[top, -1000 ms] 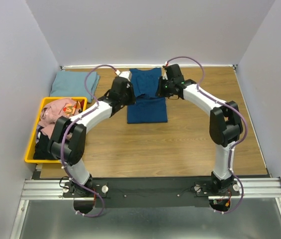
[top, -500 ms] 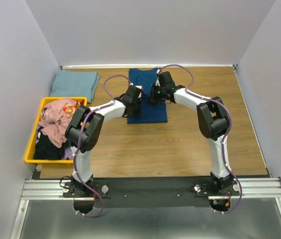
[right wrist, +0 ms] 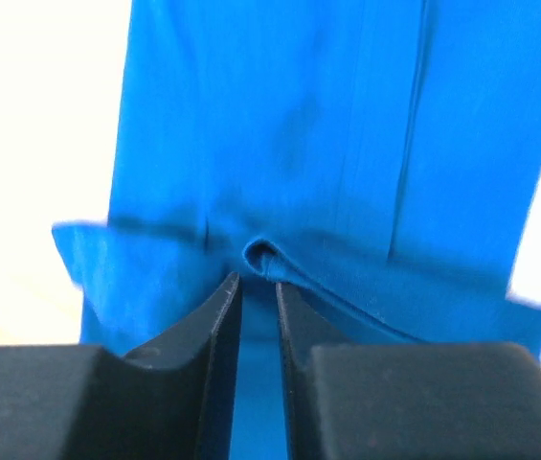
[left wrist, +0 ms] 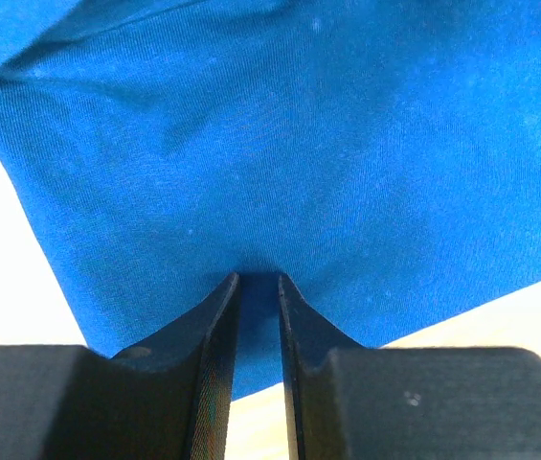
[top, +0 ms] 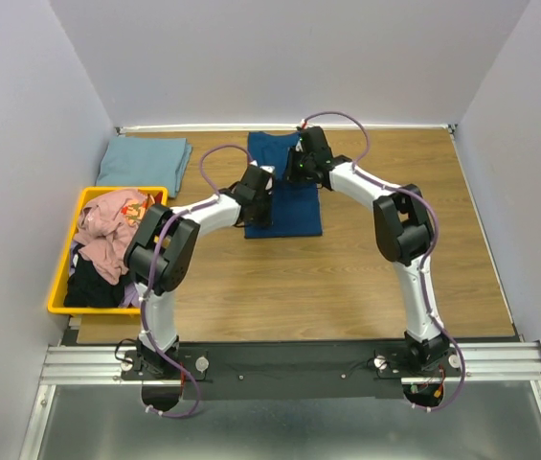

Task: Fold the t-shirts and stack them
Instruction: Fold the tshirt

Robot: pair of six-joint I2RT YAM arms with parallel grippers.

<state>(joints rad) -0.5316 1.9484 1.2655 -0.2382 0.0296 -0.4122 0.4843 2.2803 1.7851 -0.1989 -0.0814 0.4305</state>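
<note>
A blue t-shirt (left wrist: pixel 327 144) of matt, fine-knit cloth lies on a smooth wood-grain table (top: pixel 347 278); the yellow bin (top: pixel 98 192) at left is smooth plastic.

blue t-shirt (top: pixel 294 218) partly hidden under left gripper (left wrist: pixel 258 280) and right gripper (right wrist: pixel 258 278), cropped in 2 wrist views

A yellow plastic bin (top: pixel 122 191) sits at the left edge of the wooden surface (top: pixel 347 278). Pale walls (top: pixel 280 57) rise behind and left of the bin. A metal rail (top: pixel 500 362) runs nearer than the bin.
</note>
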